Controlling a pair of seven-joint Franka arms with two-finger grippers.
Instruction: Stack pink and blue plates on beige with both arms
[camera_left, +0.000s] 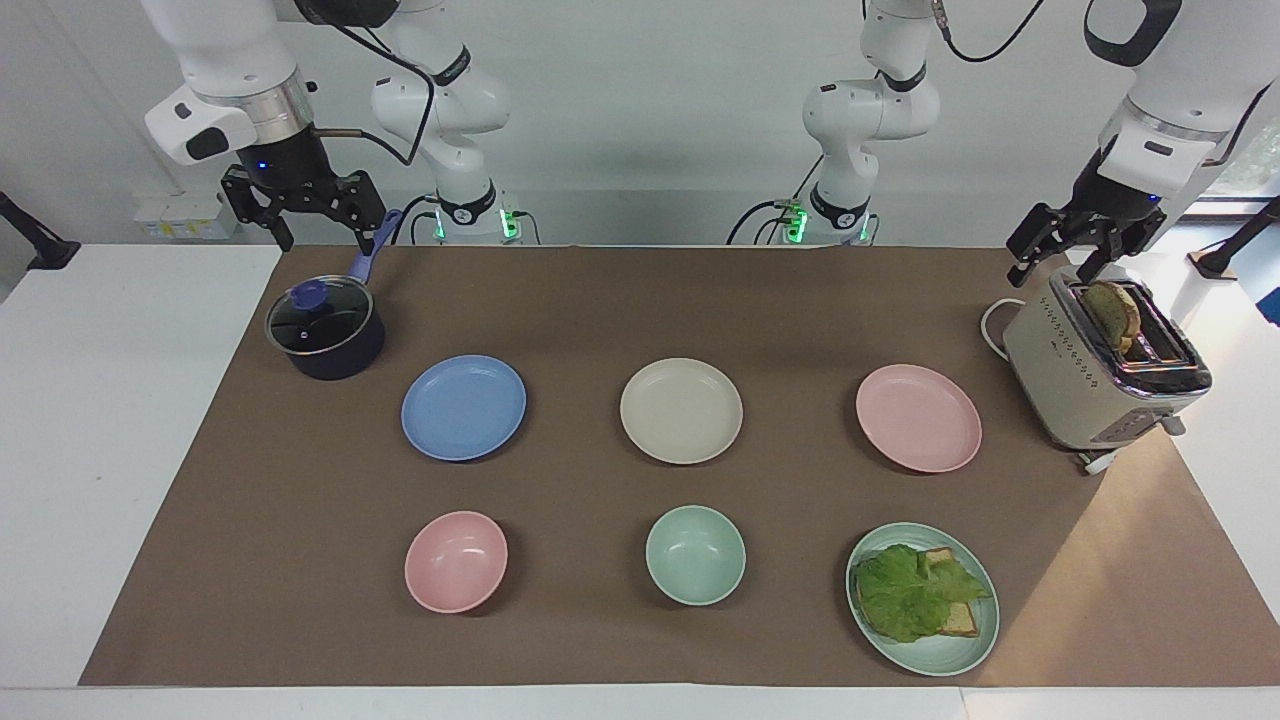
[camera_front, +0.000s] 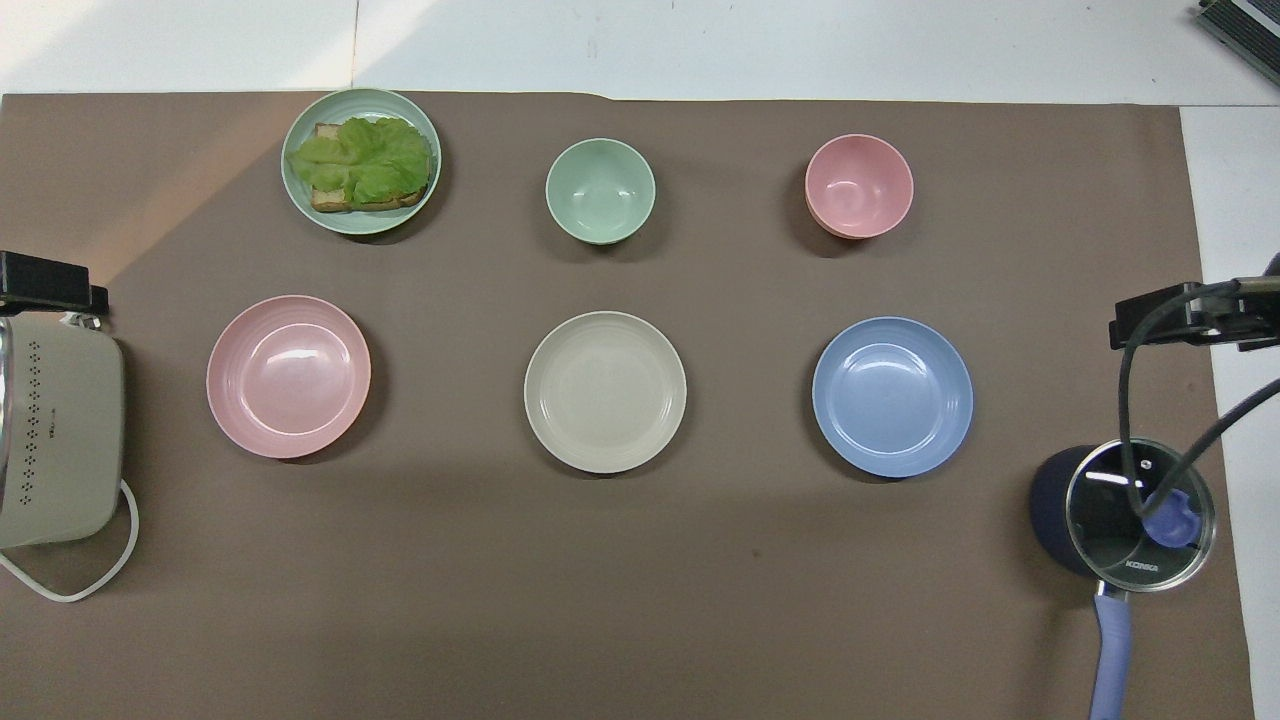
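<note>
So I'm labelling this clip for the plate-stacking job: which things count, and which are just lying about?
For the job:
- pink plate
- blue plate
- beige plate
- left gripper, open
- right gripper, open

Lying about:
- pink bowl
- green bowl
- sandwich plate
- toaster
- saucepan

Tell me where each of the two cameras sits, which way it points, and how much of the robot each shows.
Facing view: high across the table, looking at both arms; left end effector open over the toaster, right end effector open above the pot.
Overhead view: above the robots' end, looking steeply down; only end effector tips show at the edges.
Shared: blue plate, beige plate, pink plate, seen half a turn apart.
</note>
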